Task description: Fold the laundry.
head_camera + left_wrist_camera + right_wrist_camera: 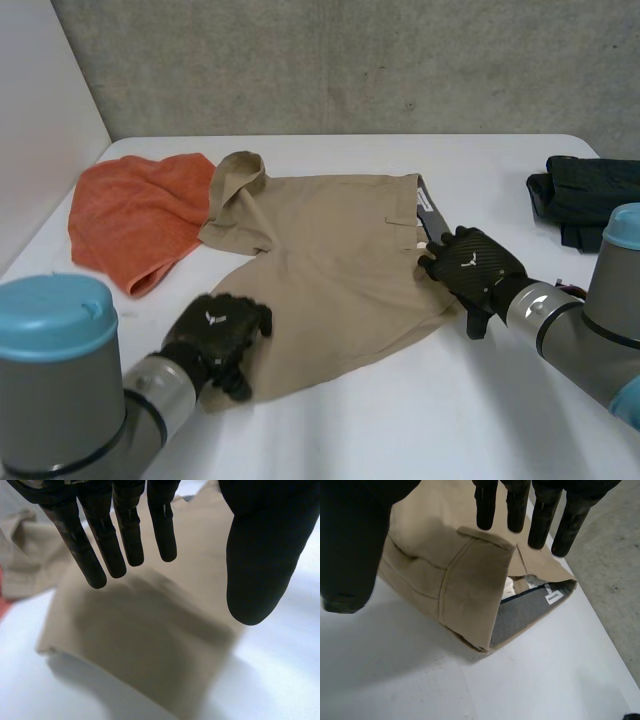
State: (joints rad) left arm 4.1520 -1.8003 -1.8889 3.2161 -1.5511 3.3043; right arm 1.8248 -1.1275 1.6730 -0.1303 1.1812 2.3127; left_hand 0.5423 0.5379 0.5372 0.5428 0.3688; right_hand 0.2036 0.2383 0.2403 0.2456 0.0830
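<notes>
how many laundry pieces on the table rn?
3: tan shorts in the middle, orange towel beside them on the left, dark garment apart at far right. Anything lying under them would be hidden.

Soft, even light fills the head view. The white table point(420, 420) is bright with no hard glare, and the concrete wall point(350, 60) across the top of the frame is duller. The beige shorts point(330, 270) cast only a thin, soft-edged shadow along their lower edge; in the left wrist view a wider, pale grey shadow edges them on the table.
</notes>
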